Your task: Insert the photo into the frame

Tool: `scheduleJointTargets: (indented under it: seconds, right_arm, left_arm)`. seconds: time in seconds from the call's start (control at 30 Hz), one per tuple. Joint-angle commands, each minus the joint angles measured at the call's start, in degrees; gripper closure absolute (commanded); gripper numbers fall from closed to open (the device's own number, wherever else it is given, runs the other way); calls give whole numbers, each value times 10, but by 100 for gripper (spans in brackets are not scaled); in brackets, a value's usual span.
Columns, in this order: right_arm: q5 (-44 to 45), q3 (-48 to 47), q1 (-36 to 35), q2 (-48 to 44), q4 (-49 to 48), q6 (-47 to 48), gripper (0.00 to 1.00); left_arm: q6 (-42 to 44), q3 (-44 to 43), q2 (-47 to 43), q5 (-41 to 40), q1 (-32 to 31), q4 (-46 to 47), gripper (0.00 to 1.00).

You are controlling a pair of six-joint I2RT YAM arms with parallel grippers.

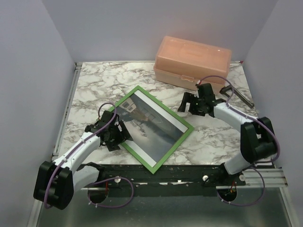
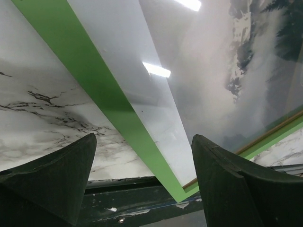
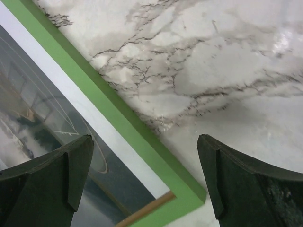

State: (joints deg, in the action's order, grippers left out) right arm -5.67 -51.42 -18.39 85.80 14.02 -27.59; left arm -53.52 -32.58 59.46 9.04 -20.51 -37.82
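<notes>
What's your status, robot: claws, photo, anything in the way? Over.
Left claw open, at frame's left edge. Right claw open, at its right edge. Photo lying within frame, picture side up. Peach box behind, apart from frame.

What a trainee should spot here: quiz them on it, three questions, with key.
1. True or false: the right gripper is shut on the frame.
2. The peach box stands: A) at the table's far side, B) on the frame, C) at the near edge.
3. Fill in: the photo lies ___ the frame's green border.
Key: 1 false, it is open; 2 A; 3 inside.
</notes>
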Motion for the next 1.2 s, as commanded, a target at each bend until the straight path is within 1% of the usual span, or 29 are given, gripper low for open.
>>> scheduleJointTargets:
  seconds: [0.0, 0.07, 0.17, 0.33, 0.57, 0.73, 0.93, 1.17]
  right_arm:
    - [-124, -55, 0, 111, 73, 51, 0]
    - [-143, -53, 1, 139, 57, 39, 0]
    - [-157, -46, 0, 154, 47, 35, 0]
    - [-171, -15, -3, 139, 58, 46, 0]
    - [-185, 59, -21, 89, 93, 52, 0]
    - [-180, 108, -64, 45, 123, 20, 0]
    - [-163, 118, -137, 23, 161, -46, 0]
    - [-159, 122, -174, -5, 196, -76, 0]
  left_arm:
    - [-16, 26, 28, 54, 25, 73, 18]
    - [-19, 32, 42, 60, 32, 92, 20]
    - [-21, 32, 64, 58, 36, 113, 23]
    - [-14, 20, 113, 63, 38, 139, 31]
    - [11, -22, 183, 76, 38, 149, 31]
    - [22, -45, 224, 82, 38, 147, 31]
    - [44, -68, 256, 87, 38, 137, 31]
    - [73, -116, 286, 77, 38, 107, 31]
